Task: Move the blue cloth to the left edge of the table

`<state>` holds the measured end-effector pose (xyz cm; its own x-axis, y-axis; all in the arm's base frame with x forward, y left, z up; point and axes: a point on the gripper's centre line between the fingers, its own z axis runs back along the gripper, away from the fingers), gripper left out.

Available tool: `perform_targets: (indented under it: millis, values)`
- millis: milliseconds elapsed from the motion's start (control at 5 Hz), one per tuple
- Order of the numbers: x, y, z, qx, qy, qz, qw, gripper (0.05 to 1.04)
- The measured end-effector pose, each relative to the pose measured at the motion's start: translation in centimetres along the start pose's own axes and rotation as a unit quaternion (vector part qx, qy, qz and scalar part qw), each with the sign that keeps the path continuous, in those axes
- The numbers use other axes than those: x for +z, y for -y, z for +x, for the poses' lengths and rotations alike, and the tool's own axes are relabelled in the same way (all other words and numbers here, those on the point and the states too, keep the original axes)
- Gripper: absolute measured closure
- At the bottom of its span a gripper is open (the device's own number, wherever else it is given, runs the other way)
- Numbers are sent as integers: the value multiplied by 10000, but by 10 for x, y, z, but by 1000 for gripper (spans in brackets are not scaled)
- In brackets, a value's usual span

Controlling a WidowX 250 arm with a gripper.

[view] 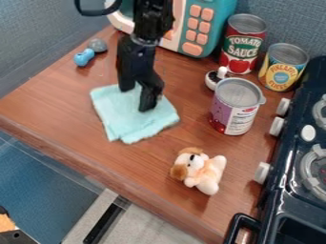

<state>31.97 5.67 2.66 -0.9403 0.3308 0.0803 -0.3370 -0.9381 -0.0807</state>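
Should the spread black gripper (137, 99) close too high, it may slip off the light-blue cloth (130, 125).

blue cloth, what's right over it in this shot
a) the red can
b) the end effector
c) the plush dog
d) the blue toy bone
b, the end effector hangs down at the blue cloth, covering part of its upper side from the camera, while the plush dog lies apart from it on the table
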Motion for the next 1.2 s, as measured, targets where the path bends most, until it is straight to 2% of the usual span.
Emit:
perform_targets:
  millis: [200,400,600,1000,1200]
  values:
    - [-1,-12,16,16,-28,105,9999,84]
    - [-3,-7,37,212,51,16,9998,83]
    - [-7,13,61,648,97,-11,9979,84]
    - [-11,53,91,1569,288,72,9872,84]
    - [-13,73,100,1974,279,116,9798,85]
